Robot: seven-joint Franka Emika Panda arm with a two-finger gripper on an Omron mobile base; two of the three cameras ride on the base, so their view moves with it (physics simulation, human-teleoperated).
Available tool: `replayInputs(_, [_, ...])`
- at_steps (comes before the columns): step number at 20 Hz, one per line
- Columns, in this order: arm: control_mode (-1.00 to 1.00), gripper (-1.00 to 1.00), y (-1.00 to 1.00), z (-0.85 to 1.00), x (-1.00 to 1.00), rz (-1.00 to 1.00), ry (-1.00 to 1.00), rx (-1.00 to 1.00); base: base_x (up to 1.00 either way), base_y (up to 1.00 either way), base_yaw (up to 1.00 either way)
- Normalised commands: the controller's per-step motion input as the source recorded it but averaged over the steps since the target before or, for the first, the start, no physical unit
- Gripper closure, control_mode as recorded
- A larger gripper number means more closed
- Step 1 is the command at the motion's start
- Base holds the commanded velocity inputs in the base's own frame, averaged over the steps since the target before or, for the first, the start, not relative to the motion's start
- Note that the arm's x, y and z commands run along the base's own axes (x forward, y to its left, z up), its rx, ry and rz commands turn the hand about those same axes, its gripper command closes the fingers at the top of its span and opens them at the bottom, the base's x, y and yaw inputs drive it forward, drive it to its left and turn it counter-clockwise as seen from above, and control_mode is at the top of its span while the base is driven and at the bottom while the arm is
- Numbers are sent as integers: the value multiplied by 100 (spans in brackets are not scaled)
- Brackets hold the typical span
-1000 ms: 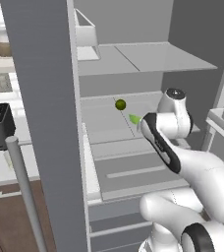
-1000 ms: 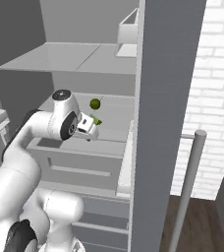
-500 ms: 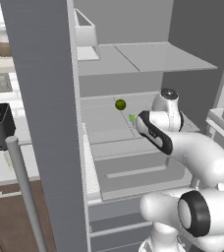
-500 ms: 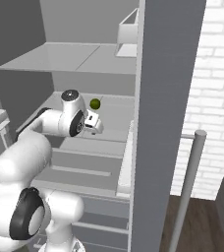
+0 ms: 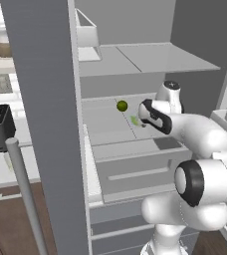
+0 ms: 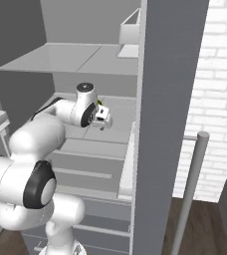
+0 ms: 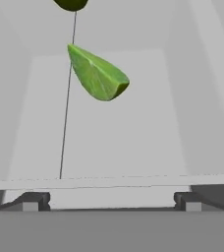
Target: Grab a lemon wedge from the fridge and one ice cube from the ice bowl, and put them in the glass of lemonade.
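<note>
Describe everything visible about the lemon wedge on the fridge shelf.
The small bright green wedge-shaped lemon slice has a faintly veined cut face, a pointed end and a darker blunt end. It lies on the pale grey fridge shelf, close to a dark olive round fruit. Nothing grips it; the open gripper is short of it.

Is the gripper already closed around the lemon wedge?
No, in the hand view the lemon wedge lies on the fridge shelf ahead of the open gripper.
</note>
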Motion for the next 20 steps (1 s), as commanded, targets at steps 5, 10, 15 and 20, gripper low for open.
replayInputs(5, [-100, -100, -10, -1, 18, 15, -5, 0, 0, 0, 0])
replayInputs(10, [-100, -100, 0, -8, 40, 24, -3, 0, 0, 0, 0])
replayInputs(15, [-100, -100, 0, 0, 27, 24, 0, 0, 0, 0, 0])
replayInputs(20, [-100, -100, 3, -2, 32, 23, 0, 0, 0, 0, 0])
